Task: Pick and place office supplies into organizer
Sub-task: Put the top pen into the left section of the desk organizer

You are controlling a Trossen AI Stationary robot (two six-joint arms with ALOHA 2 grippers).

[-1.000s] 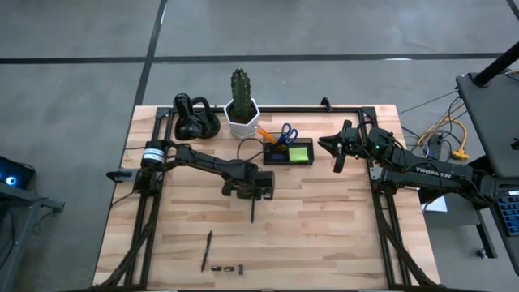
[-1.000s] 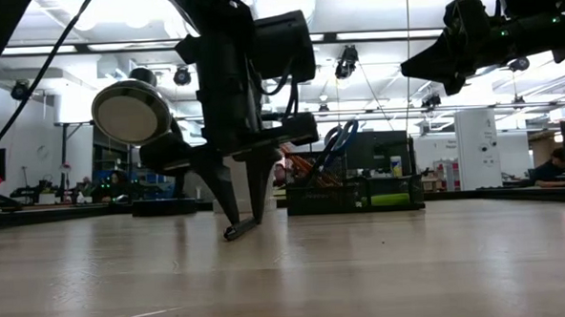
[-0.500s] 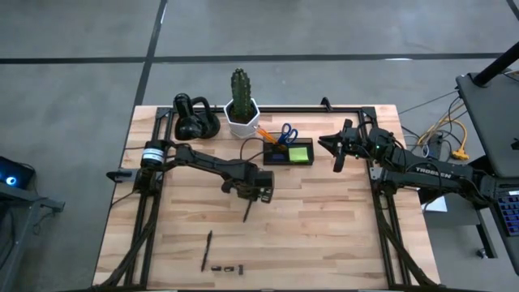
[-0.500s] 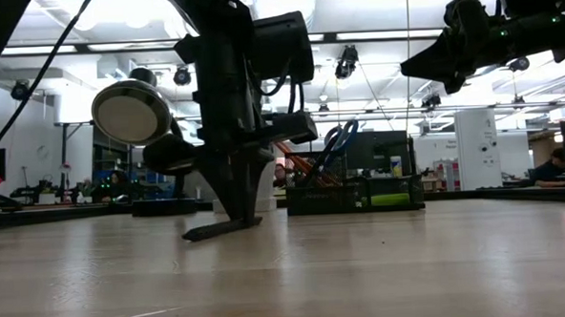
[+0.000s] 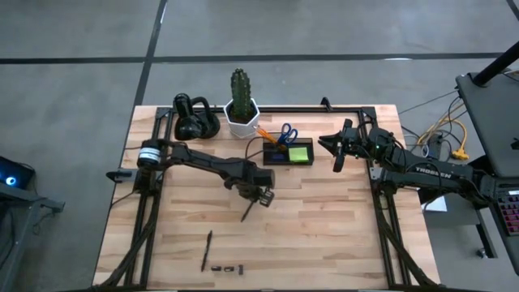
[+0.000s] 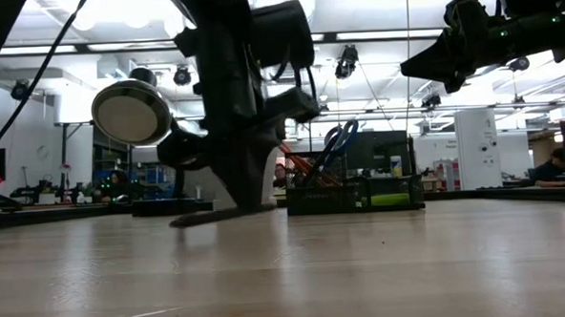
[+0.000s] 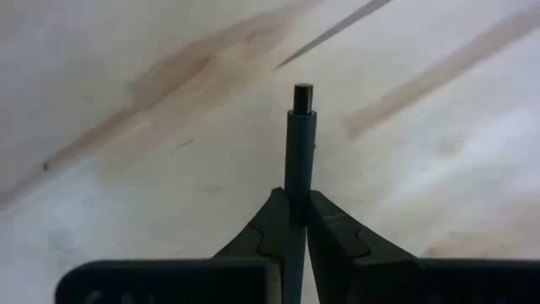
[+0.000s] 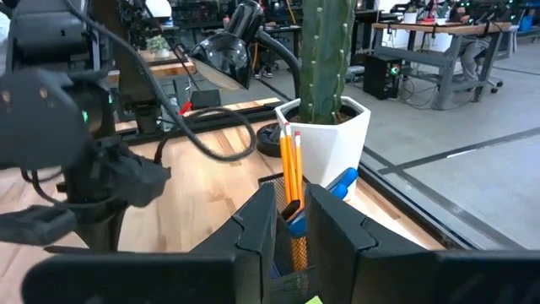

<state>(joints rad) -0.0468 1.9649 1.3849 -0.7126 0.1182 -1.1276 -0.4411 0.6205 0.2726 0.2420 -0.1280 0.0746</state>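
A: Looking from above, the left end effector [image 5: 258, 197] sits mid-counter [image 5: 324, 235], the organizer [image 5: 289, 152] behind it.

B: Left wrist view: fingers [image 7: 274, 224] clenched on a dark pen [image 7: 299, 143]. Right end effector [image 5: 336, 147] hovers beside the organizer, slightly parted, empty.

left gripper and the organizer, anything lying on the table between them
Nothing. In the high view the stretch of table between the left gripper, shut on a dark pen, and the organizer is bare wood.
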